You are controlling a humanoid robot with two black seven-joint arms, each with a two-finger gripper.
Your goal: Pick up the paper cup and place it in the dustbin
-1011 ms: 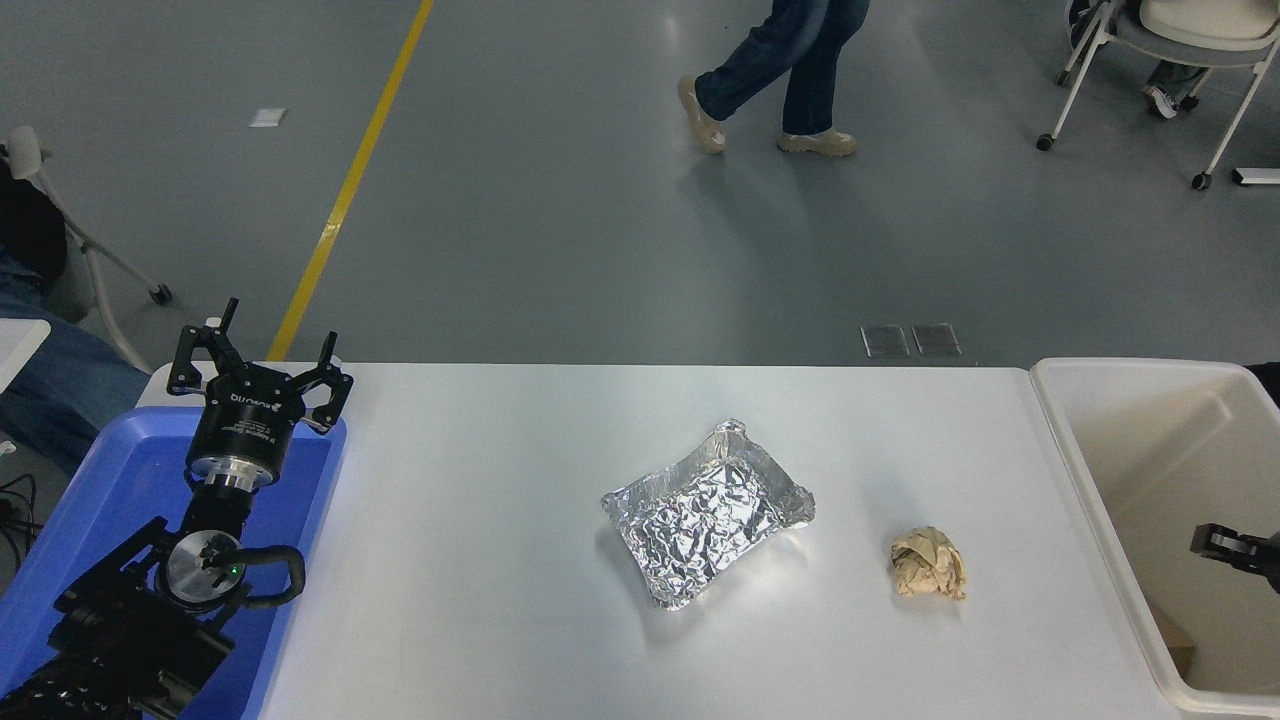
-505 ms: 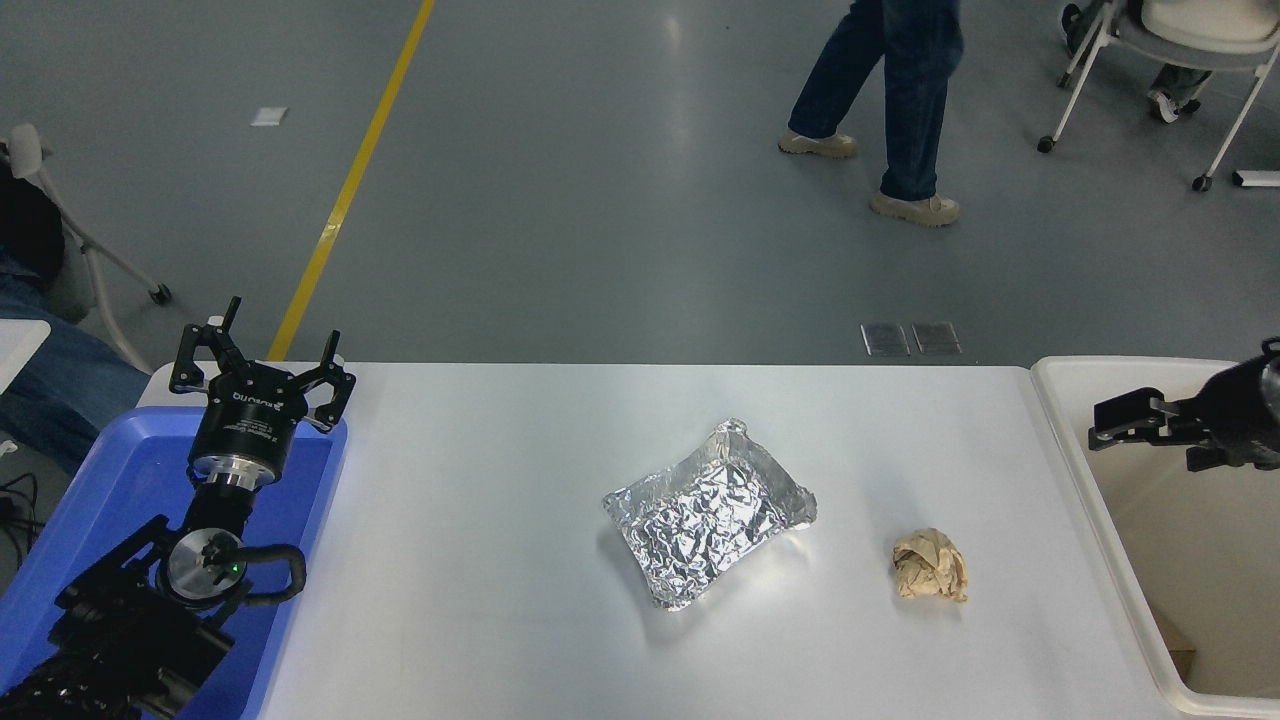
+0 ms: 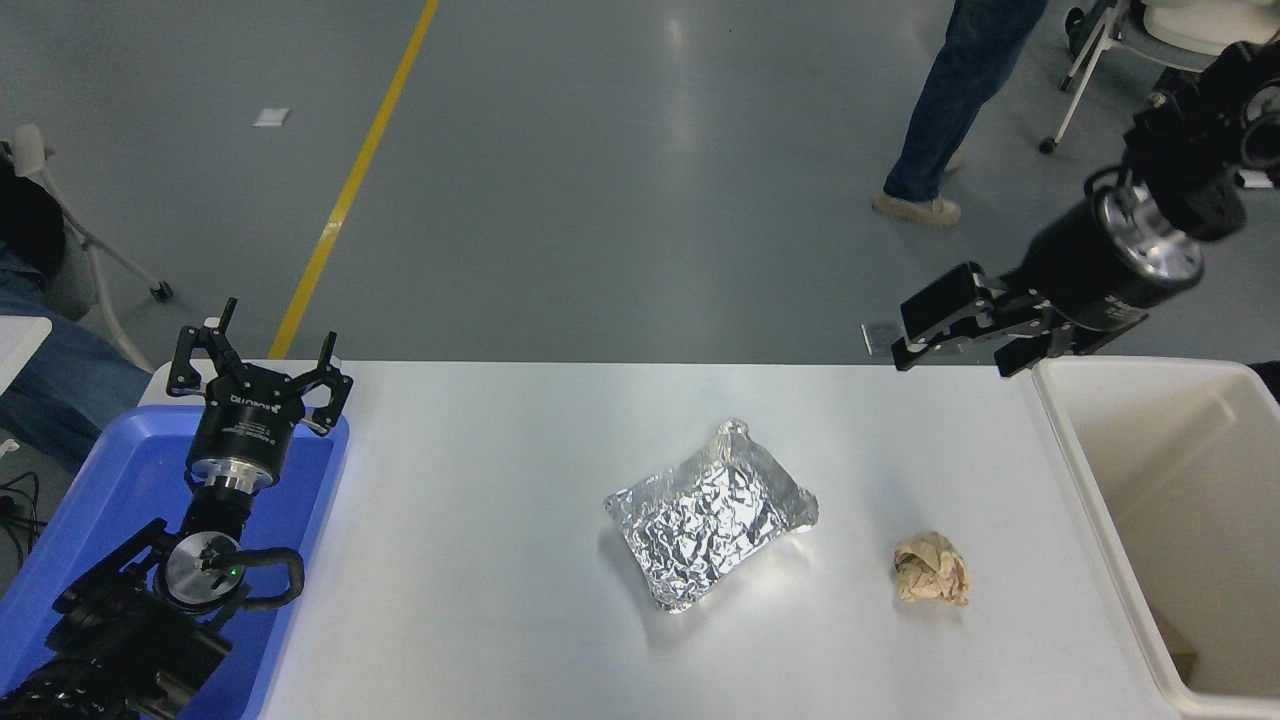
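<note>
Two arms show, and I take the table as the landmark, going from its left end to its right; off the left end lies a blue plastic tray, and above it the left gripper sits parked exactly where it was a second ago, its fingers spread with nothing between them; at the table's middle rests a crumpled foil tray, and nearer the right end a crumpled tan paper ball, neither having shifted; above the far right corner of the table hangs the right gripper, which a second ago was down inside the dustbin and has since risen up and out toward the table; its jaws stand apart and hold nothing. No paper cup can be seen on the table or in either claw; a brownish scrap shows low in the dustbin off the table's right end, too little of it to name. My judgement: the cup has probably been dropped in the bin already and the arm is pulling back, so the task looks done or nearly so.
</note>
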